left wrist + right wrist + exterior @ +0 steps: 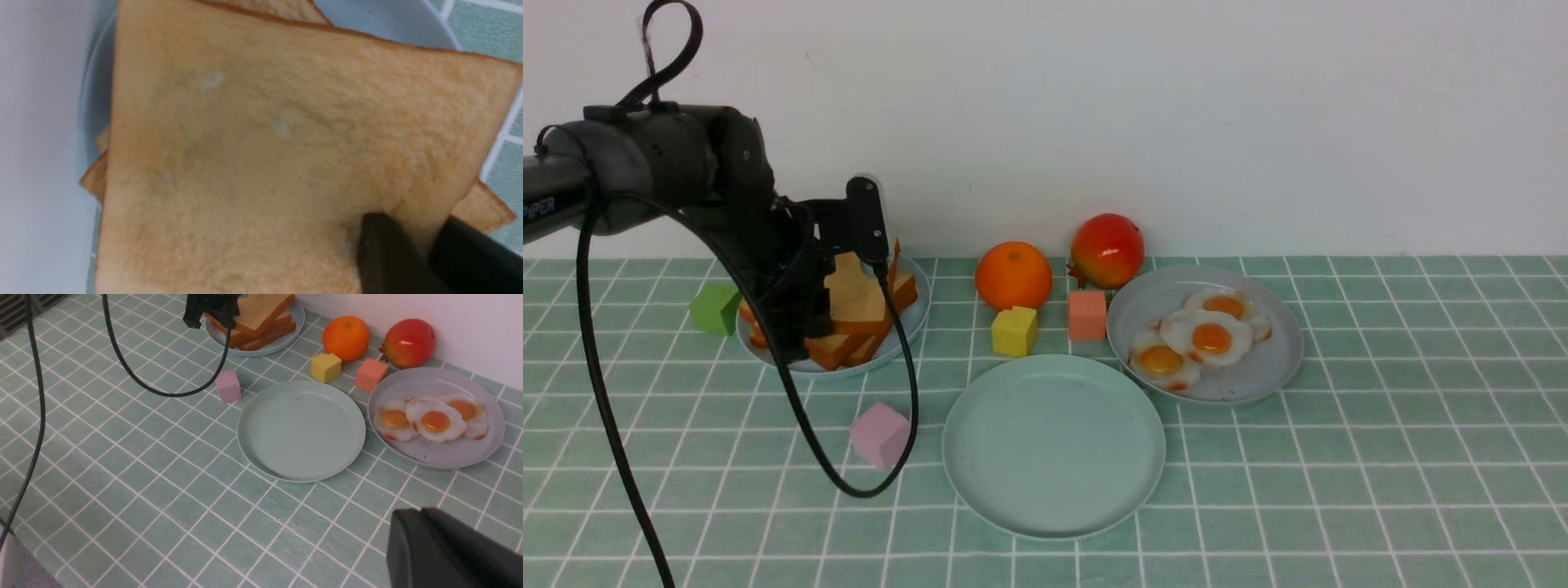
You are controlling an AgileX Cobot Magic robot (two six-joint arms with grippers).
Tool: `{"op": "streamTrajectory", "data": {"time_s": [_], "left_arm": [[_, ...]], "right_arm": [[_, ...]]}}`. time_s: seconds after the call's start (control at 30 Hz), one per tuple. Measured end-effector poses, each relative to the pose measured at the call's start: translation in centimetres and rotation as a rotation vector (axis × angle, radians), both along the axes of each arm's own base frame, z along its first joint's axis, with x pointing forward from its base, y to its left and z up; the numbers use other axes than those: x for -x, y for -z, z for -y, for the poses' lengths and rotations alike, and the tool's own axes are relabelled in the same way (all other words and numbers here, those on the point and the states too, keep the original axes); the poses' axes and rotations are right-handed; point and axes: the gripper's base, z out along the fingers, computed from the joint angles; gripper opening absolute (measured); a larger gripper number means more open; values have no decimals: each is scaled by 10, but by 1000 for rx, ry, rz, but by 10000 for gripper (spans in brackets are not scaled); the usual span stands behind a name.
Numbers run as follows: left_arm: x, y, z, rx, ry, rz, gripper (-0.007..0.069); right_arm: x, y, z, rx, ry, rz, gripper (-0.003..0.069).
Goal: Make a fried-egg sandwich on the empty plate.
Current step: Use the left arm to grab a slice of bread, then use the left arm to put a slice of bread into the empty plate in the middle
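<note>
- left gripper (414,224): jaws clenched on the top toast slice (261,134), biting near one corner at the crust, with little bread between the pads
- that slice looks tilted up off the toast stack (849,343) on the pale blue plate (921,314); my read: the step in hand is lifting the first slice as the sandwich base
- to do it well: lift straight up until the low corner clears the stack, then traverse; a corner bite lets the slice droop or swing, so go slow and level it before letting go
- cable (907,425) loops down from the left arm to just beside the pink block (880,434); it could drag the block when the arm swings
- mint-green plate (1054,445): bare, centre front, between the toast plate and the grey plate (1274,359) that holds the three fried eggs (1211,336)
- route edges: pink block near the mint-green plate's left rim, roughly on the line from the toast; yellow block (1014,331) and salmon block (1087,314) just behind its far rim; carry above block height and set down mid-plate
- orange (1014,275), pomegranate (1107,250) and green block (715,309) sit off the route
- open room: tiled table (1339,506) on the near side and to the right
- right gripper (429,539): only a dark part shows in its own wrist view, can't tell released or clenched; well apart from the plates
</note>
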Motion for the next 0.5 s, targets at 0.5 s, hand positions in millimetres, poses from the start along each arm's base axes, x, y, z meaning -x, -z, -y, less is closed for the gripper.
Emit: {"op": "streamTrajectory", "data": {"time_s": [0.5], "left_arm": [[47,-82,38,153,-63,33,22]], "right_arm": [[1,1,0,-1,-6,-10,42]]}}
